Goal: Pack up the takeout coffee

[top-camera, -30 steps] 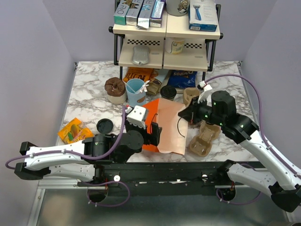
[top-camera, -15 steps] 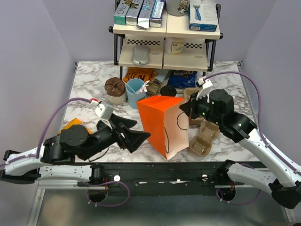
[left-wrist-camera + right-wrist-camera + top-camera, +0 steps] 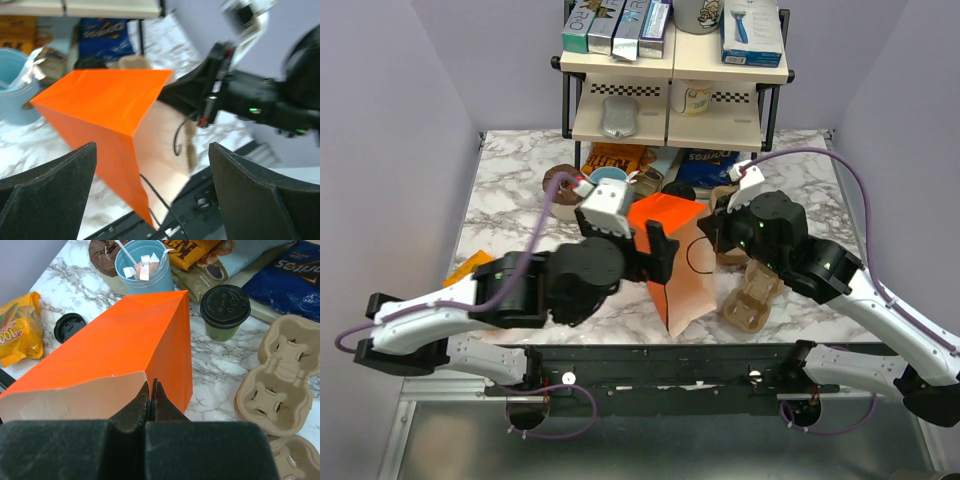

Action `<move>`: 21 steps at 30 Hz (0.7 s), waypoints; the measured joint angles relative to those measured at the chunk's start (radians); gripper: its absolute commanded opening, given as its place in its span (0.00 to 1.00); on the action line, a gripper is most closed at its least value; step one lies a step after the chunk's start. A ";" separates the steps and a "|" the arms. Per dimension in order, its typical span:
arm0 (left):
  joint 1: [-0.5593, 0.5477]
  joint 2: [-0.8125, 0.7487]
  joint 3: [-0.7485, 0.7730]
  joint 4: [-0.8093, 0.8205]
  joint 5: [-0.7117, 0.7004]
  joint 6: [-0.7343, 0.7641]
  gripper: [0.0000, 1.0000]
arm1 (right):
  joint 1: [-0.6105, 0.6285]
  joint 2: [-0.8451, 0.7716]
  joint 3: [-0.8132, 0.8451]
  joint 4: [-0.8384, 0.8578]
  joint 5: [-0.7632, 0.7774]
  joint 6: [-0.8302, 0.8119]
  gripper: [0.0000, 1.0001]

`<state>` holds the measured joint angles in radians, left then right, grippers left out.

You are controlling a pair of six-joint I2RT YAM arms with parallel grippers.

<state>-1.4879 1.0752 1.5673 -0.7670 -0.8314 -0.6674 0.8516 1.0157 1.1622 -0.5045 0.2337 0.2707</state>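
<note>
The takeout coffee, an olive-green cup with a black lid, stands upright behind an orange paper bag; in the top view its lid peeks out behind the bag. My right gripper is shut on the bag's upper rim and holds the bag up, as the top view also shows. My left gripper is open, its fingers spread wide just short of the bag. In the top view it is at the bag's left side.
A light blue cup with a stirrer stands left of the coffee. Brown pulp carriers lie to the right of the bag. A loose black lid and a yellow snack bag lie at the left. A shelf rack stands at the back.
My left arm has swung from the left in to the bag's left side, jaws open. The bag is still held up. My right gripper has kept its hold.
</note>
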 measured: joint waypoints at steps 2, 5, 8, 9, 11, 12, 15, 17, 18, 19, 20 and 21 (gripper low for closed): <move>0.000 0.089 0.057 -0.086 -0.045 -0.040 0.99 | 0.012 0.000 0.012 -0.013 0.021 0.003 0.01; 0.000 0.167 0.074 -0.204 -0.078 -0.089 0.99 | 0.015 0.000 0.022 -0.023 0.041 0.021 0.01; 0.000 0.183 0.062 -0.282 -0.089 -0.130 0.99 | 0.015 0.000 0.034 -0.046 0.070 0.045 0.01; 0.000 0.180 0.054 -0.291 -0.089 -0.140 0.99 | 0.016 0.000 0.040 -0.058 0.079 0.055 0.01; 0.000 0.171 0.030 -0.298 -0.089 -0.154 0.99 | 0.016 0.000 0.048 -0.072 0.092 0.072 0.01; 0.000 0.167 0.017 -0.297 -0.089 -0.157 0.99 | 0.016 0.000 0.048 -0.074 0.092 0.076 0.01; 0.000 0.175 -0.010 -0.297 -0.090 -0.166 0.99 | 0.020 0.004 0.048 -0.074 0.085 0.080 0.01; 0.001 0.192 -0.017 -0.294 -0.093 -0.174 0.99 | 0.020 0.005 0.048 -0.074 0.076 0.080 0.01; 0.003 0.200 -0.022 -0.290 -0.093 -0.174 0.99 | 0.020 0.004 0.048 -0.073 0.071 0.081 0.01; 0.011 0.208 -0.026 -0.286 -0.091 -0.175 0.99 | 0.021 0.004 0.048 -0.073 0.068 0.084 0.01; 0.024 0.212 -0.034 -0.278 -0.084 -0.175 0.98 | 0.023 0.003 0.046 -0.072 0.066 0.087 0.01; 0.038 0.213 -0.046 -0.266 -0.071 -0.175 0.97 | 0.024 0.002 0.043 -0.071 0.065 0.090 0.01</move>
<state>-1.4502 1.2881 1.5215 -1.0325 -0.9028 -0.8429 0.8757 1.0176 1.2053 -0.5758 0.2985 0.3603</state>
